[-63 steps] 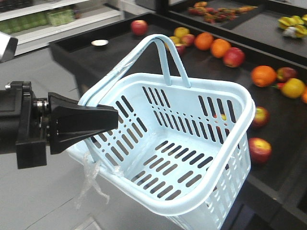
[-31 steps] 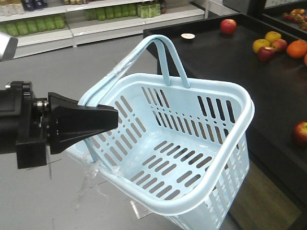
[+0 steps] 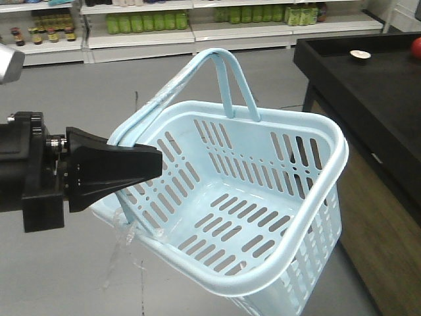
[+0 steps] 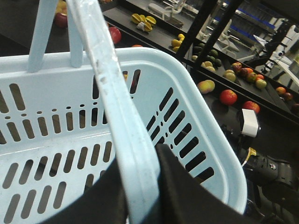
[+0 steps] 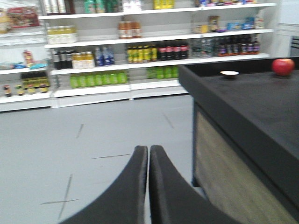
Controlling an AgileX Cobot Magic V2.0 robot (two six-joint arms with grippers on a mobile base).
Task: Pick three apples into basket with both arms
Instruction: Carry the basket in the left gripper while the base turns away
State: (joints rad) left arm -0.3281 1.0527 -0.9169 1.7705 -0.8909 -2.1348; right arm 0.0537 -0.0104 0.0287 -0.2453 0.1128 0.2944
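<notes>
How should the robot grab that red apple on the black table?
Around its round middle, from above, probably. The apple sits alone on the flat table, the dish well apart, so both sides are free. The right gripper is shut and must open first.

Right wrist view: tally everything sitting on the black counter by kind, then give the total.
Red apple: 1
Small white dish: 1
Total: 2
</notes>
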